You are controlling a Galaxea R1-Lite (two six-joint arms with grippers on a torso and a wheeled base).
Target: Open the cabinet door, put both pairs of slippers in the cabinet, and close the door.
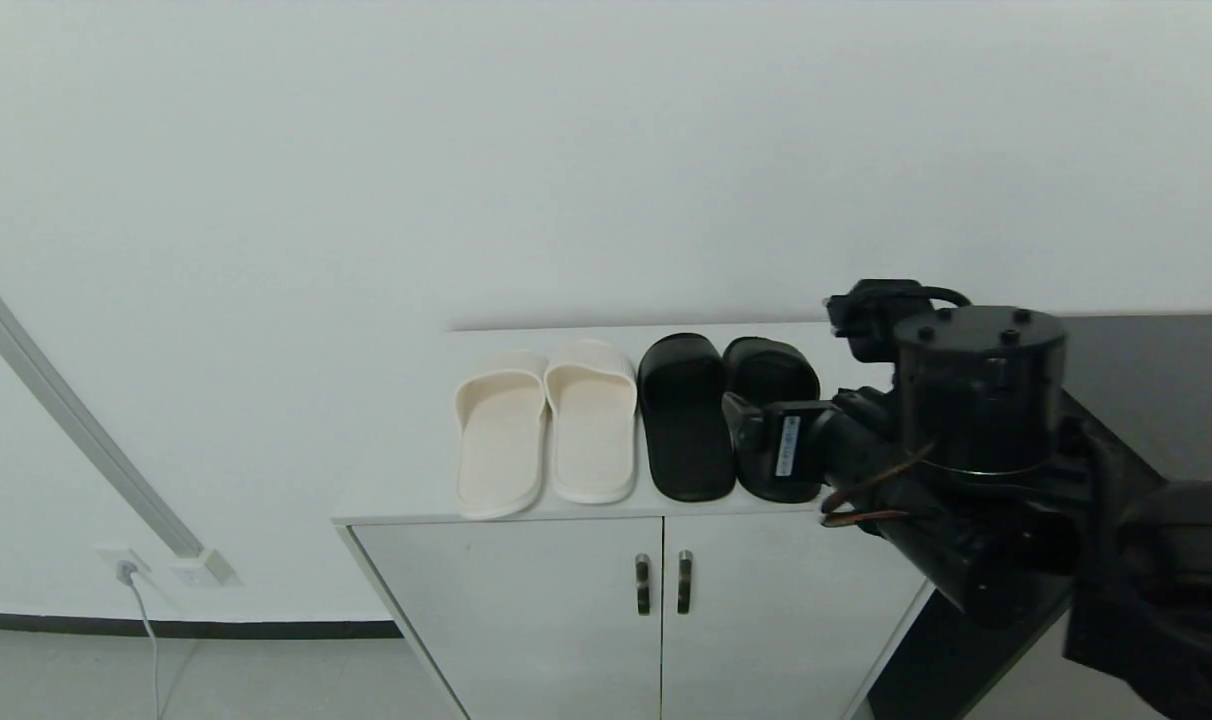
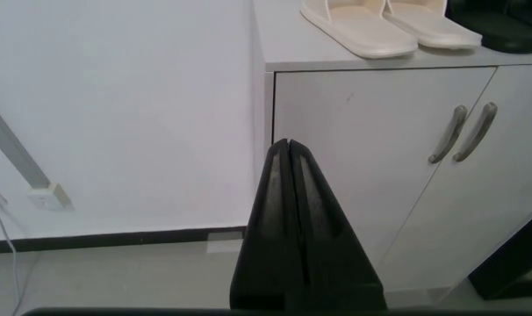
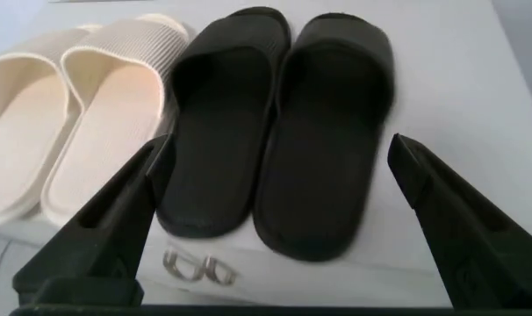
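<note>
Slippers: four in all, two pairs, side by side in one row on the cabinet top (image 1: pixel 401 495), toes to the wall, heels at the front edge.
White pair: two white slippers (image 1: pixel 546 430), ribbed over the strap, on the left of the row and touching each other along the inner sides.
Black pair: two black slippers (image 1: pixel 681 415), just right of the white ones. The left one lies just beside the nearer white slipper, and part of the middle of the right one is hidden in the head view behind the right gripper.
Cabinet: one cabinet (image 1: pixel 526 620), white, against the wall.
Doors: two, both shut, meeting at the middle.
Handles: two handles (image 1: pixel 663 583), upright metal bars, one on each door, close on either side of the seam.
Right end effector (image 3: pixel 279 147): open wide, its two dark fingers (image 3: pixel 99 237) spread with nothing between them. It hangs over the front edge of the cabinet top above the heels of the black pair, which lie in the gap between the fingers in the wrist view. Whether it touches a slipper I cannot tell.
Left end effector (image 2: pixel 288 145): closed, fingers pressed flat together, holding nothing. It sits low, in front of the cabinet's left front corner, apart from the door.
Labels: one white label (image 1: pixel 789 445) on the right wrist, its print too small to read. No writing can be made out on the slippers or doors.
Dark worktop (image 1: pixel 1156 370): one, just right of the cabinet.
Wall: one socket (image 1: pixel 121 563) low on the left with one cable (image 1: pixel 151 640) hanging from it, and one slanting grey strip (image 1: pixel 66 410).
</note>
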